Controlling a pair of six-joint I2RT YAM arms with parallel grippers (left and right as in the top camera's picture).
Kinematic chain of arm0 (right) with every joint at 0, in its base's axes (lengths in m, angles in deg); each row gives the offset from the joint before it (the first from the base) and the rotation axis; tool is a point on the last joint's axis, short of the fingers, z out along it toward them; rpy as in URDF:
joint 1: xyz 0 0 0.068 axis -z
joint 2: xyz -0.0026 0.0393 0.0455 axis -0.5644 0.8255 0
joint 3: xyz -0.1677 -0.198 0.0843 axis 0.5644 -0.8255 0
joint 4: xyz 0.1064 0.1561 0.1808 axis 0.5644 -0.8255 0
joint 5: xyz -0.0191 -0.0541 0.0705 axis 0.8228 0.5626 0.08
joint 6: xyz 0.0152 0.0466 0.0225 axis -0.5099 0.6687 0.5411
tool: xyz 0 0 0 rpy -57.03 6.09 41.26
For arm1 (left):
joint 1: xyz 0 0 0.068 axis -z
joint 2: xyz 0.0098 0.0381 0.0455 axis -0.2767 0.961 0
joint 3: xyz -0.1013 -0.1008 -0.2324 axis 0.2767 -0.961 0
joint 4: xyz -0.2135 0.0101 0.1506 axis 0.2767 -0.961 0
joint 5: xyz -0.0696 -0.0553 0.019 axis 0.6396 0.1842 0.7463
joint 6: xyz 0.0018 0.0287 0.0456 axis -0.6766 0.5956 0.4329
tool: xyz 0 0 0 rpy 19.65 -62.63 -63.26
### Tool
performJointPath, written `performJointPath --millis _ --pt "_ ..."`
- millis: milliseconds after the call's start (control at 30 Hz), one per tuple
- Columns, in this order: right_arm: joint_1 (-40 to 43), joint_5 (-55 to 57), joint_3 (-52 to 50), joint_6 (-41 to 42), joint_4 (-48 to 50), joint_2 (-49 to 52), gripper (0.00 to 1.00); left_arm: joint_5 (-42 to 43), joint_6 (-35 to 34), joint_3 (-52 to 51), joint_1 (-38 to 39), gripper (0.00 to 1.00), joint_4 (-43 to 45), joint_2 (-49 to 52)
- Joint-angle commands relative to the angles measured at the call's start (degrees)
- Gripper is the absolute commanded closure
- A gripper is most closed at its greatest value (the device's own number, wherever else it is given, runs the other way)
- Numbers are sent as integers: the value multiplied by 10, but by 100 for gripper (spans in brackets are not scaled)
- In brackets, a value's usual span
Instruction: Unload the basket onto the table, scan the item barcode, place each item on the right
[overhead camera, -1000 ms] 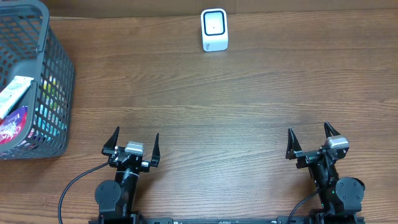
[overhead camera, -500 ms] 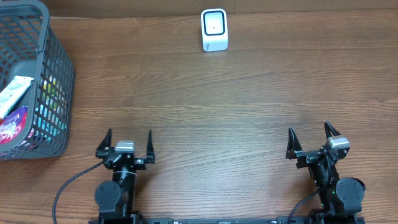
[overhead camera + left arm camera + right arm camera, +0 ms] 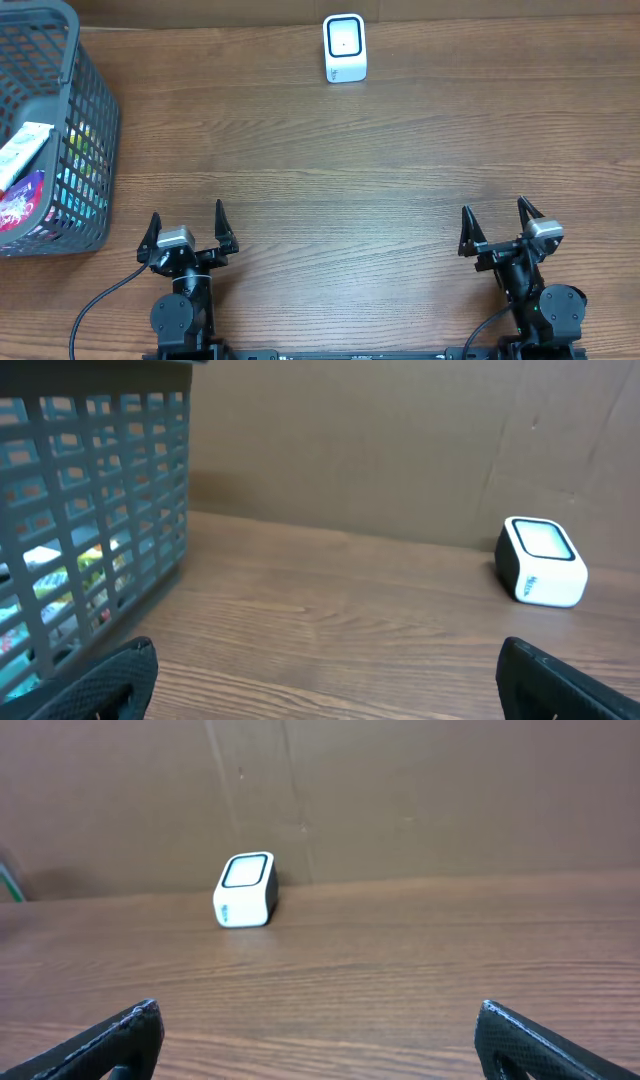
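Packaged items (image 3: pixel 25 150), flat and colourful, heaped inside the grey plastic mesh basket (image 3: pixel 95 150) at the far left of the brown wood-grain table (image 3: pixel 400 160). Showed from overhead as a white packet on top and a purple-and-pink one just below it, with yellow and blue wrappers deeper down; too small to make out any barcode. Glimpsed again through the lattice wall of the basket (image 3: pixel 110 490) in the left wrist view.

White, rounded barcode scanner (image 3: pixel 345 47) with a dark-rimmed window. Stood upright at the far edge of the table, well apart from the basket and from both arms. Sat just in front of the brown cardboard backdrop (image 3: pixel 350 440), to the right in the left wrist view (image 3: pixel 542 560) and left of centre in the right wrist view (image 3: pixel 246 890).

Left gripper (image 3: pixel 187 212), low at the near edge, left of centre. Held its jaws spread wide, with nothing between them but bare wood. Pointed toward the far side, its black fingers (image 3: pixel 110 680) at the bottom corners of its own camera's view.

Right gripper (image 3: pixel 494 208), at the near edge on the right. Kept its jaws likewise wide apart and empty, touching nothing.

Black cable (image 3: pixel 100 310), curling away from the left gripper's camera mount.
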Motion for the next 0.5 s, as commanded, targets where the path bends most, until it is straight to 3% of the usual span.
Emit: performJointPath --millis 0,233,467 --pt "-2 -9 59 4 -10 0 0 20 -23 33 -1 0 0 -2" --pt "-2 -9 179 4 -51 98 0 28 -15 127 -1 0 -19 73" --pt "-2 -24 329 4 -92 249 0 31 30 283 -1 0 -64 235"
